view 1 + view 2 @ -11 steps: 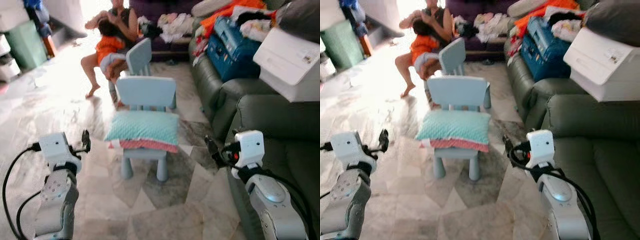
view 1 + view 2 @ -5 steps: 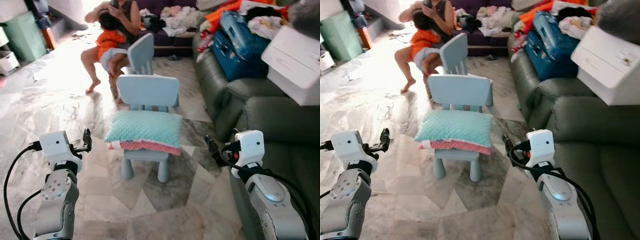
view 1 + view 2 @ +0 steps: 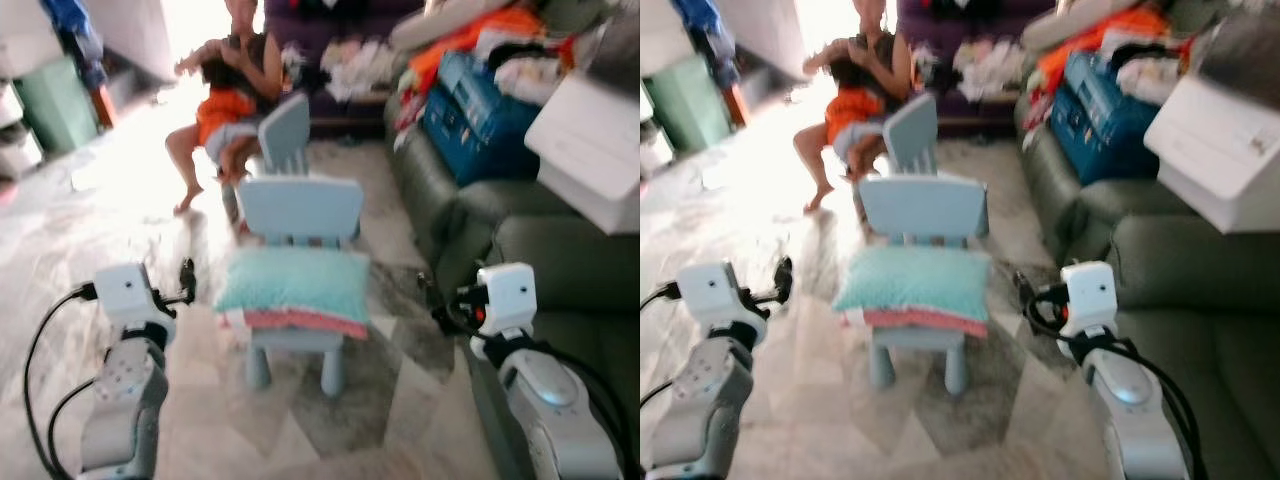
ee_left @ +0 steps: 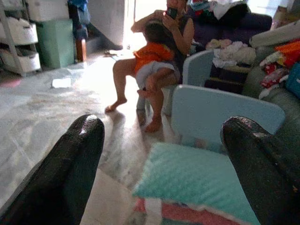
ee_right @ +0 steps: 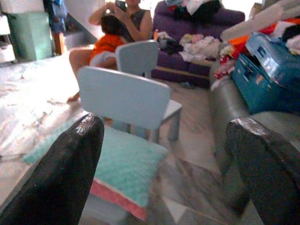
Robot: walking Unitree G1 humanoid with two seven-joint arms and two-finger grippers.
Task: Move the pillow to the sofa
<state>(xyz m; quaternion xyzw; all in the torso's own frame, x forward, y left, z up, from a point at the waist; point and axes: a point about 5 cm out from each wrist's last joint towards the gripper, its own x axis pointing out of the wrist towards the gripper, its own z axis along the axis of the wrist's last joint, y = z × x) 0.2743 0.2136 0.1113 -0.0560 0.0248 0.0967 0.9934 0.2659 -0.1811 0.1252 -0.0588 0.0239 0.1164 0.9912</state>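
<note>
A teal pillow (image 3: 293,283) with a bumpy, dotted texture lies flat on the seat of a small pale-blue child's chair (image 3: 300,208), overhanging its sides. Beneath it sits a pink and white layer, seen at the front edge. The dark grey-green sofa (image 3: 545,245) stands to the right of the chair, apart from the pillow.

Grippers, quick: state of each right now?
Left gripper: open, holding nothing, facing the pillow.
Right gripper: open, holding nothing.

pillow (image 3: 295,285): teal, dotted, pink underside | chair (image 3: 300,210): pale blue | sofa (image 3: 560,250): grey-green
</note>
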